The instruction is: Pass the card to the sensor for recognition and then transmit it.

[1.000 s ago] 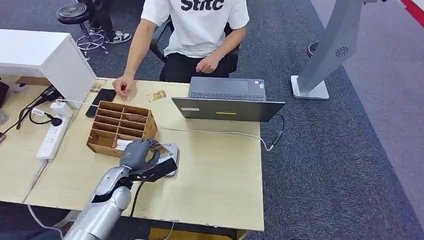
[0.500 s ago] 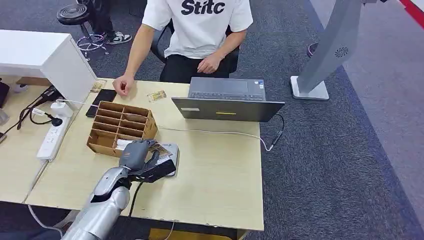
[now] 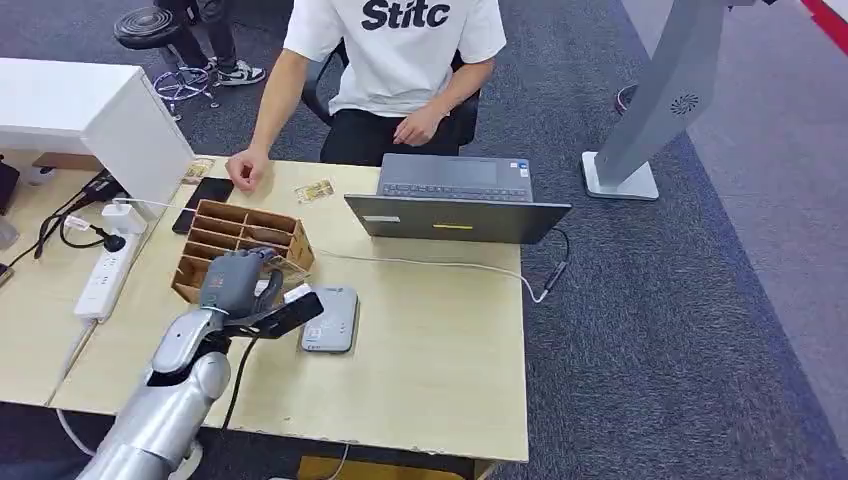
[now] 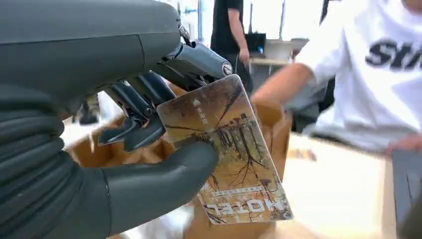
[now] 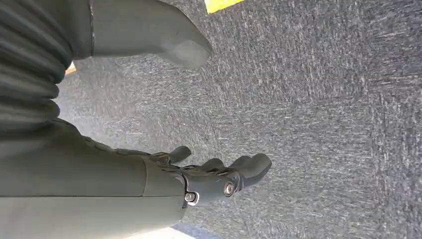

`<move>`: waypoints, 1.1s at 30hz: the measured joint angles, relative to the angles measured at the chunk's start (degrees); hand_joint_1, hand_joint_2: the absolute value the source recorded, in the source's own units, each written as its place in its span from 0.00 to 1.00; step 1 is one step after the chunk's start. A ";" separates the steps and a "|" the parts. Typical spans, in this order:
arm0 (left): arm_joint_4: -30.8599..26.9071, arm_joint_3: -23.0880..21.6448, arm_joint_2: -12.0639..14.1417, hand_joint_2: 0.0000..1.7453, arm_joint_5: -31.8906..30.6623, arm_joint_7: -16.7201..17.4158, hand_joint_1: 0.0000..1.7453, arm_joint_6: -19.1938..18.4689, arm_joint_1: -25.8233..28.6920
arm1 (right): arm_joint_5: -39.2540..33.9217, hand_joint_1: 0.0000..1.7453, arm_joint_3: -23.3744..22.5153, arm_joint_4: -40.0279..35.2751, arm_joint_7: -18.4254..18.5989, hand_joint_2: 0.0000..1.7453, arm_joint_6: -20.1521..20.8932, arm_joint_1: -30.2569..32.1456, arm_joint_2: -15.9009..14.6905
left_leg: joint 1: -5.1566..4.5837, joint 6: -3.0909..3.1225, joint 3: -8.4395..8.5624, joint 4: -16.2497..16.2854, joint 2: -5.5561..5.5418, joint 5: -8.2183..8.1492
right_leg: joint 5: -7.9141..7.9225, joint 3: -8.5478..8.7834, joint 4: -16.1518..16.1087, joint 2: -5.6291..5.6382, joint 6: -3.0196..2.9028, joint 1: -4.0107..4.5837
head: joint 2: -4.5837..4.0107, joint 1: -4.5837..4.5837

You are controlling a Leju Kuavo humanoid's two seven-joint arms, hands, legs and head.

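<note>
My left hand [image 3: 238,283] hovers over the near right corner of the cardboard organiser [image 3: 240,238], left of the grey card reader [image 3: 331,318]. In the left wrist view the left hand [image 4: 124,149] pinches a brown card [image 4: 226,154] with a tree picture between thumb and fingers, with the organiser just behind it. The reader lies flat on the table with nothing on it. My right hand [image 5: 199,179] hangs over grey carpet, holding nothing, with its thumb apart from loosely bent fingers.
A person in a white shirt sits across the table, one hand [image 3: 243,170] resting on it beside a black phone [image 3: 203,198]. Another card [image 3: 314,191] lies near the open laptop [image 3: 455,200]. A power strip [image 3: 103,275] and a white box [image 3: 90,115] stand at left.
My left hand has carried the card leftward off the reader and now holds it over the organiser's near corner. The person's hand stays on the table.
</note>
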 joint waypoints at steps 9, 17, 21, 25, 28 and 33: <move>-9.14 0.83 2.60 1.00 -1.00 0.70 1.00 -0.52 -2.31 | -0.22 0.00 0.72 0.00 -0.31 1.00 0.00 0.04 0.48 | -0.02 0.00 0.00 0.00 0.00 0.00 | 0.00 0.00 -0.01 -0.02 0.00 -0.01 | 0.00 0.00; -13.48 0.92 4.59 1.00 -2.78 1.86 1.00 -0.59 -2.61 | -1.03 0.00 1.09 0.04 -0.63 1.00 0.00 0.03 0.55 | -0.01 0.00 0.00 0.00 0.00 0.00 | 0.00 0.00 0.00 -0.01 0.00 0.00 | 0.00 0.00; -15.47 1.86 6.73 1.00 -3.96 3.43 1.00 -1.71 -3.87 | -1.27 0.00 1.14 0.07 -0.63 1.00 0.00 0.06 0.55 | 0.00 0.00 0.00 0.00 0.01 0.00 | 0.00 -0.01 0.00 0.01 0.00 0.00 | 0.00 -0.02; -16.13 2.82 9.53 1.00 -8.31 6.41 1.00 -2.32 -6.32 | -1.33 0.00 1.47 0.07 -0.50 1.00 0.00 0.07 0.55 | 0.01 -0.01 0.00 0.00 0.03 0.01 | 0.00 -0.02 0.00 0.02 0.00 0.00 | 0.00 -0.02; -16.15 3.76 10.88 1.00 -8.81 7.06 1.00 -2.40 -7.74 | -1.33 0.00 1.90 0.07 -0.44 1.00 0.00 0.05 0.55 | 0.00 -0.01 0.01 0.00 0.03 0.01 | 0.00 -0.02 0.01 0.02 0.00 0.00 | 0.00 0.00; -16.13 3.89 11.91 1.00 -9.07 7.10 1.00 -2.51 -8.96 | -1.51 0.00 2.38 0.07 -0.48 1.00 0.00 0.05 0.55 | 0.00 -0.01 -0.01 0.00 0.03 0.01 | 0.00 -0.02 0.01 0.02 0.00 -0.01 | 0.00 0.00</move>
